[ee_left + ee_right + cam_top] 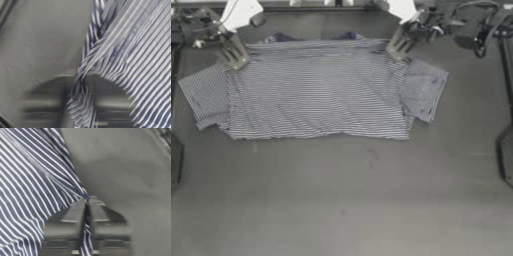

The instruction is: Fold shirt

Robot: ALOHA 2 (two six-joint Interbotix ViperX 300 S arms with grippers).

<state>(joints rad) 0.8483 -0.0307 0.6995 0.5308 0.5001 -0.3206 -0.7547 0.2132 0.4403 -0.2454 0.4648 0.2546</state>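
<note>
The left gripper [236, 62] and right gripper [397, 54] each pinch the folded shirt's [314, 90] far corners on the table [345, 200].

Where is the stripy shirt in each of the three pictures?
Top view: the shirt lies spread across the upper half of the table.
Left wrist view: its bunched edge is pinched in the left gripper.
Right wrist view: its edge is pinched in the right gripper.
Shared landmark: the grey table.
</note>
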